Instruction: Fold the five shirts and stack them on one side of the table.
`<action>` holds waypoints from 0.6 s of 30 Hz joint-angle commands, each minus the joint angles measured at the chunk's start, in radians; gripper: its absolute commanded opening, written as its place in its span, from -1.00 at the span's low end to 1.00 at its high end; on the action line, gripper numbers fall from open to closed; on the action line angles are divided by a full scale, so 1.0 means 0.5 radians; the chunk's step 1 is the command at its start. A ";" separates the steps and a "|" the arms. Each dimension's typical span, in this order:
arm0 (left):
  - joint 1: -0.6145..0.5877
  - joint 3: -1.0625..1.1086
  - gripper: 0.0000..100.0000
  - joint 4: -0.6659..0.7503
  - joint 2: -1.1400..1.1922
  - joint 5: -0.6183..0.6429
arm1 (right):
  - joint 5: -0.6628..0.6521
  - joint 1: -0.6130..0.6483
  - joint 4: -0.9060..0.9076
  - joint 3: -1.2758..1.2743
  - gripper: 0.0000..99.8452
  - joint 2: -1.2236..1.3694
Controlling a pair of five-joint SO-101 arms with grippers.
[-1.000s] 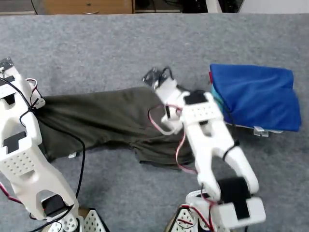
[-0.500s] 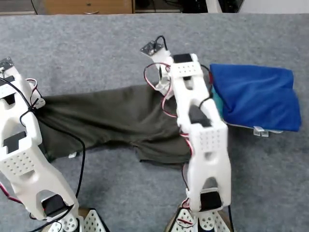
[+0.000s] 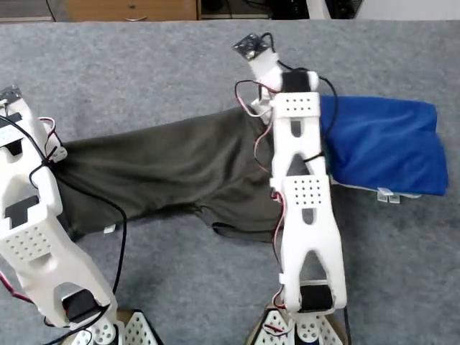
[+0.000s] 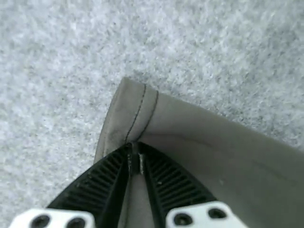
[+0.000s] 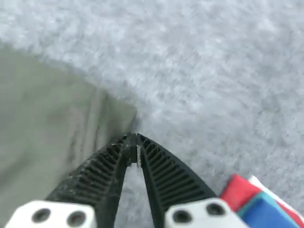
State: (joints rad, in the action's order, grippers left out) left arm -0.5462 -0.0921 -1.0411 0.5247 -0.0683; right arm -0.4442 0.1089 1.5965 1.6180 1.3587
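At 8 o'clock on the grey table (image 3: 144, 72) in the high view, the left arm (image 3: 32, 215), rooted at the near edge and stretched toward 10 o'clock. Close by its far end, the left end of the olive shirt (image 3: 165, 172). In the left wrist view, the left gripper (image 4: 135, 152), black ribbed fingers (image 4: 109, 175) pressed tight together and clamped on a stitched hem corner of that shirt. Cloth doubled over at the corner, two seam lines plain to see, grey felt past its edge.

From 9 o'clock to the centre, the olive shirt itself, spread flat and slanted, lower at 9 o'clock and higher toward 1 o'clock, with one loose flap trailing toward 6 o'clock.

Just right of centre, the right arm (image 3: 302, 201), rooted at 6 o'clock and laid almost straight toward 12 o'clock over the shirt's right end, red and white wires looped along it. In the right wrist view, the right gripper (image 5: 133, 142), fingertips closed to a thin slit and nipping the very corner of the olive cloth, grey felt beyond.

At 3 o'clock, just beside the right arm, a folded blue shirt (image 3: 381, 144) on top of a small pile (image 5: 259, 209), a white edge peeking out beneath it. In the right wrist view, red, white and blue layers of that pile near the gripper.

Along 12 o'clock, beyond the table, a strip of wooden furniture (image 3: 129, 8)
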 commanded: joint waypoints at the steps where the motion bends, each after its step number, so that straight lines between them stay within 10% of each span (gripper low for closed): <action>1: -0.077 -0.049 -0.96 -0.006 -0.084 -0.101 | 0.009 -0.020 0.110 0.100 -0.99 -0.235; 11: 0.129 -0.025 -0.96 -0.457 -0.848 -0.316 | -0.074 0.038 0.393 -0.087 -0.99 -0.882; 18: 0.068 0.457 -0.96 -0.374 -1.195 -0.430 | -0.101 0.269 0.344 -1.410 -0.99 -1.892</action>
State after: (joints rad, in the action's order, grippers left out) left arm -0.4910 0.0399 -1.2727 0.0107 -0.2616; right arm -0.4795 0.2010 1.7714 1.2052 0.6805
